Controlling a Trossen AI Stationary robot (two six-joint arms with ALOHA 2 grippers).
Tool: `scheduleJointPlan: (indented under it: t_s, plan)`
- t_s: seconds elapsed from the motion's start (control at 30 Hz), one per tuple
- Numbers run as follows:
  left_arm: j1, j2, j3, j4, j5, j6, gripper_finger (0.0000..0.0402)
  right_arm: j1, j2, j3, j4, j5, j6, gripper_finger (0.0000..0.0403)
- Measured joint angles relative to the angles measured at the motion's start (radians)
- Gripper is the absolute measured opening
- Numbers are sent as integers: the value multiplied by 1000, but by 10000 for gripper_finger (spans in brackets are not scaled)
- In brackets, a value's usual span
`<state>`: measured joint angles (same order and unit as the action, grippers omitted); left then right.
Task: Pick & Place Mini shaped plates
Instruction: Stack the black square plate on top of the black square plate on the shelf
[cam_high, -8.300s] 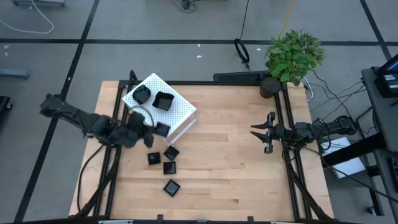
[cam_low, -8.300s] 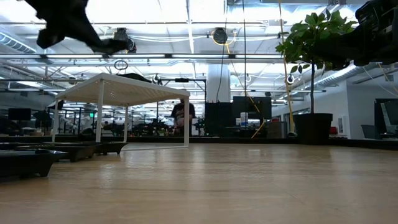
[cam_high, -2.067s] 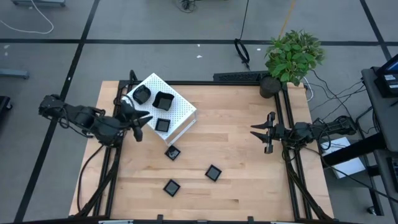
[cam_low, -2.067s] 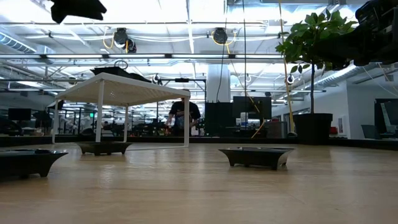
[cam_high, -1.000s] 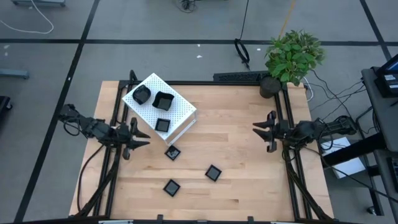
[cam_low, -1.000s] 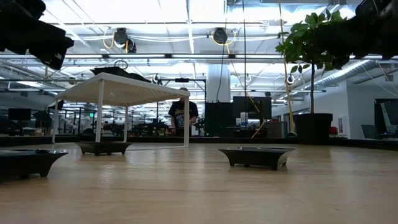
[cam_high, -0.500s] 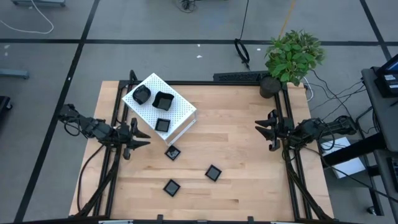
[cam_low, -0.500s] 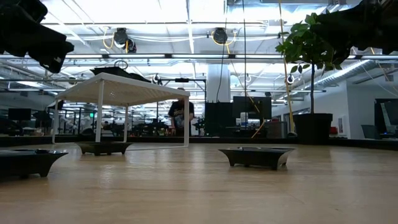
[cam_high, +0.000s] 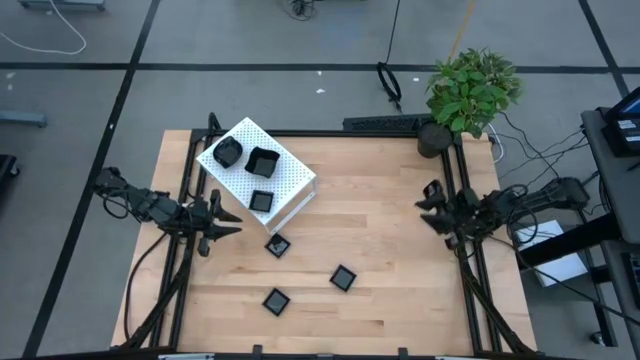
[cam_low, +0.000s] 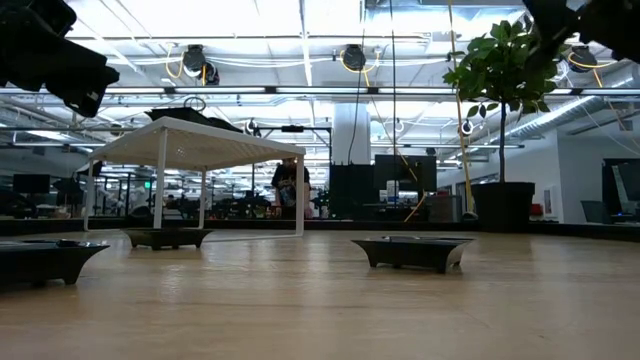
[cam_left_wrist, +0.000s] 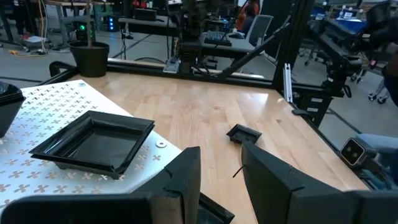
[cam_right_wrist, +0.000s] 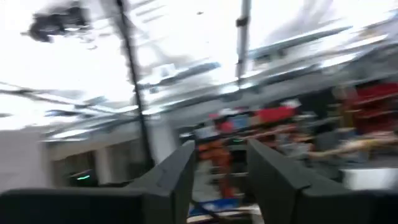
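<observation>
So, plates: you've got six mini shaped plates in sight. Three sit on top of the white perforated box (cam_high: 290, 178) at the far left, and three lie loose on the worktop (cam_high: 390, 200) just near of it.
Loose ones: nearest the box (cam_high: 277, 245), the middle one (cam_high: 343, 277), and the near-left one (cam_high: 275, 299).
Left claw: the left claw (cam_high: 215, 228) hangs at the left edge, just beside the box's near corner. Its fingers are partly apart with nothing between them.
Right claw: the right claw (cam_high: 432, 210) is up at the right edge, well apart from every plate. It points out into the room, fingers spread and empty.
Step, my guess: go for a loose plate next.
How to do it well: I'd come straight down and pinch one raised rim, one finger inside and one outside. These look glossy and slidey, so close gently or the plate may skate off.
Placing: set it on a bare patch of the box top, not onto another plate.
Other counts: one box, one potted plant (cam_high: 472, 88), two arms.
</observation>
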<state>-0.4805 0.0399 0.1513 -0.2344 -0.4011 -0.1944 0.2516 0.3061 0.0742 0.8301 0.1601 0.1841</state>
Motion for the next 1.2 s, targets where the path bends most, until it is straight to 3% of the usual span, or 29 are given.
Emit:
scheduleJointPlan:
  t_s: [0.13,0.23,0.3,0.37,0.47,0.57,0.77,1.2]
  plan:
    - [0,0,0,0,0,0,120,42,320,79,81,-29,33,182]
    - [0,0,0,0,0,0,120,98,585,238,8,23,42,215]
    - [0,0,0,0,0,0,120,123,726,385,-201,55,39,233]
    - [0,0,0,0,0,0,120,127,837,563,-547,78,60,248]
    - [0,0,0,0,0,0,120,108,992,815,-1052,128,223,261]
    - [0,0,0,2,0,0,120,68,1128,946,-1279,76,409,264]
    - [0,0,0,0,0,0,120,53,1289,947,-1129,-110,474,247]
    - [0,0,0,0,0,0,120,78,1527,946,-850,-104,583,216]
